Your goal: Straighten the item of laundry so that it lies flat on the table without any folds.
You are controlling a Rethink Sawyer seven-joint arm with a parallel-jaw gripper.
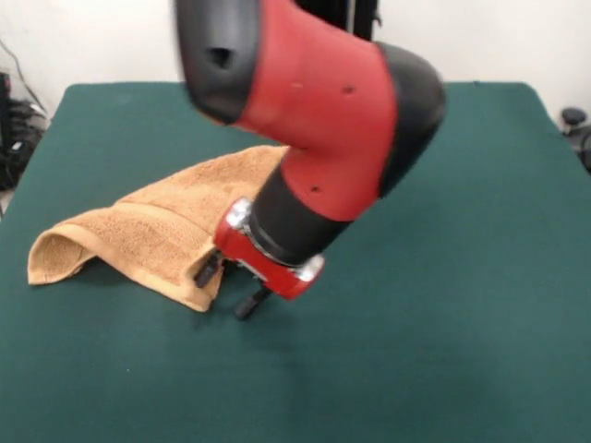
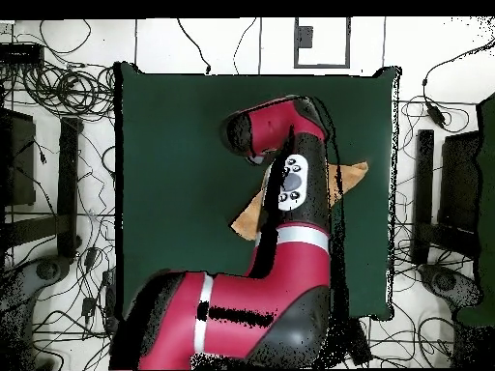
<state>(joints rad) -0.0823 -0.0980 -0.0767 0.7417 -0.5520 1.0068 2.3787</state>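
Note:
The item of laundry point(image 1: 148, 226), a tan-orange terry towel, lies folded over itself on the left half of the dark green table point(image 1: 462, 277), with a raised loop at its left end. My gripper point(image 1: 227, 286) hangs at the towel's near right corner, tilted. Its two black fingers point(image 1: 249, 303) stand apart, so it is open: one is against the towel's edge and the other is over bare table. In the overhead view the arm covers most of the towel point(image 2: 249, 220); only two corners stick out from under it. The gripper itself is hidden there.
The red and black arm point(image 1: 332, 120) leans over the table's middle and hides the towel's far right part. Cables and dark equipment point(image 2: 58, 145) surround the table point(image 2: 164, 145) on both sides. Green felt stretches to the right of the gripper.

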